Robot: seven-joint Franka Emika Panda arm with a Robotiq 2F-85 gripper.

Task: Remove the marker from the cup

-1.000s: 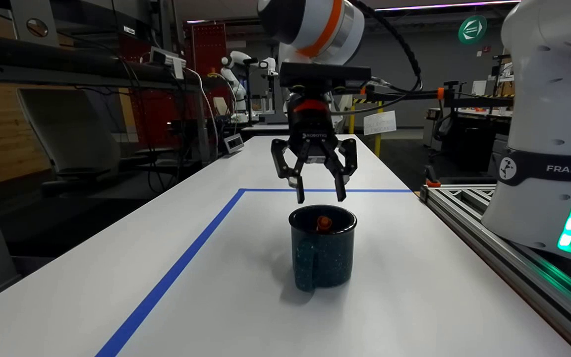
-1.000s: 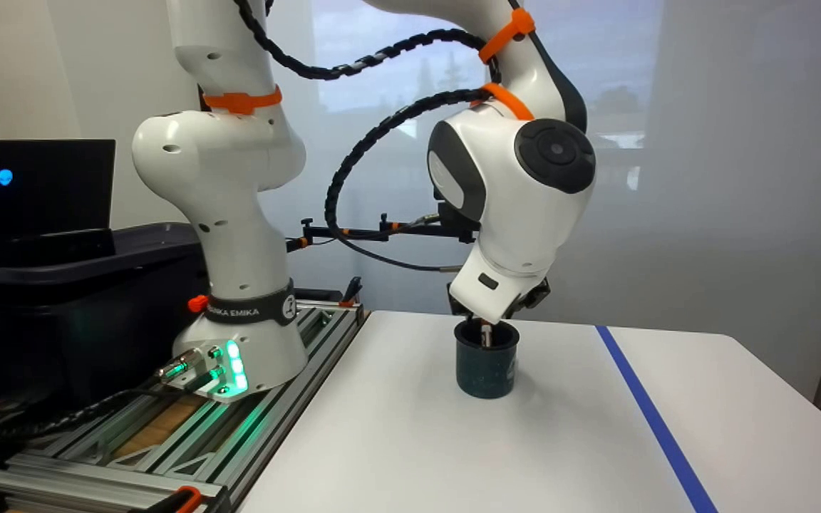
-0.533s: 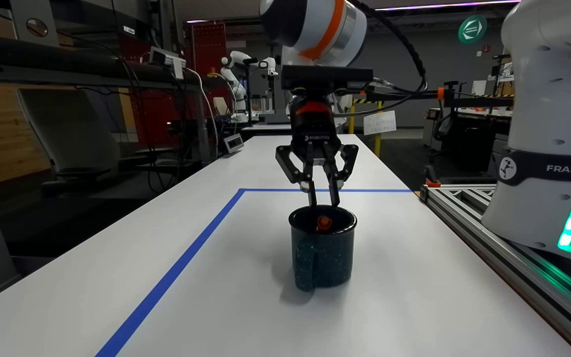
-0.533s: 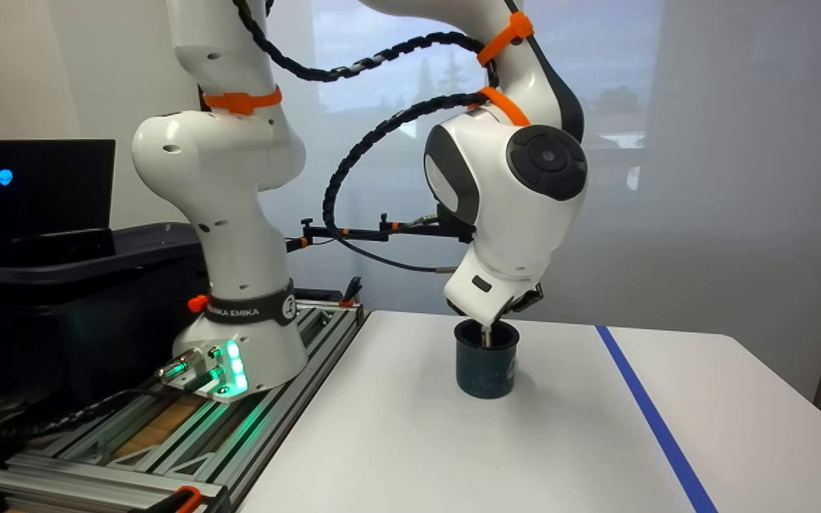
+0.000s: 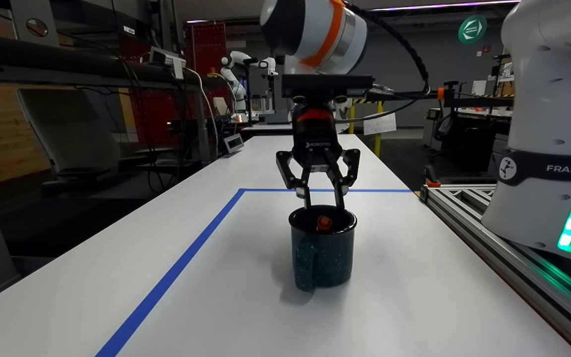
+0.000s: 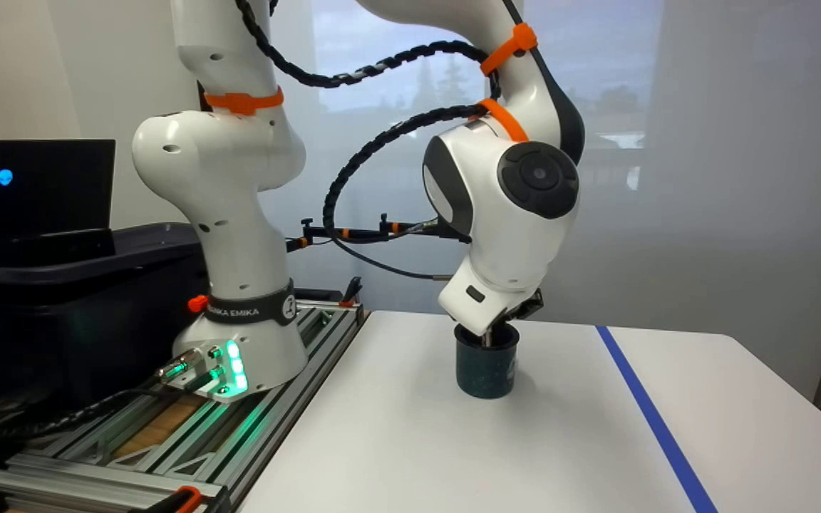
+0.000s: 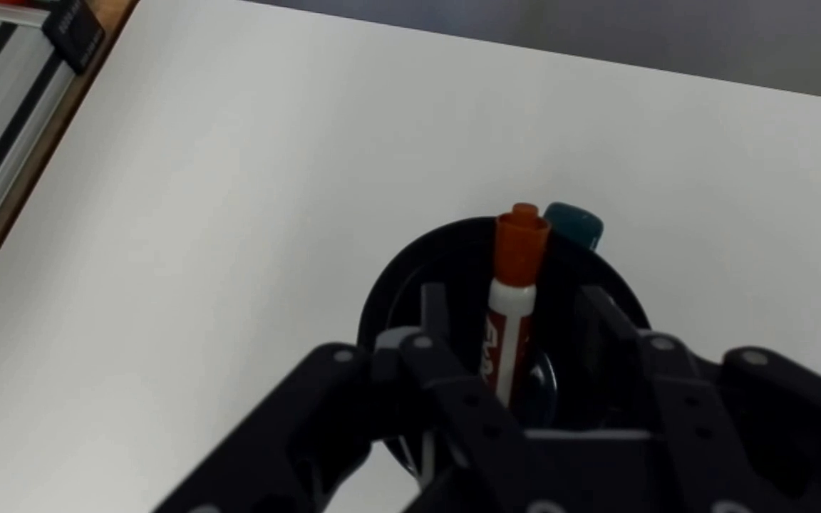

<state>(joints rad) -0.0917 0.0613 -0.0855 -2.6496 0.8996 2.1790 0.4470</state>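
The dark blue-green cup [image 5: 335,263] stands upright on the white table and also shows in an exterior view [image 6: 485,374]. Its handle [image 7: 576,224] shows past the rim in the wrist view. The marker [image 5: 324,223], with an orange cap and a white and red body, leans inside the cup; it also shows in the wrist view [image 7: 522,249]. My gripper [image 5: 323,204] is part-open and empty, pointing down at the cup's far rim. In the wrist view its fingers [image 7: 514,293] lie either side of the marker, apart from it. How deep the tips reach is unclear.
Blue tape [image 5: 181,265] marks lines on the table [image 5: 236,307]. The robot base [image 6: 239,349] stands on a metal rail frame [image 6: 289,399] along one table edge. A dark bin [image 6: 75,320] with a laptop [image 6: 33,192] stands behind the base.
My gripper has come down to the cup's rim. Its fingers drew closer together half a second ago and are now wider apart again. The cup and the marker have not moved.
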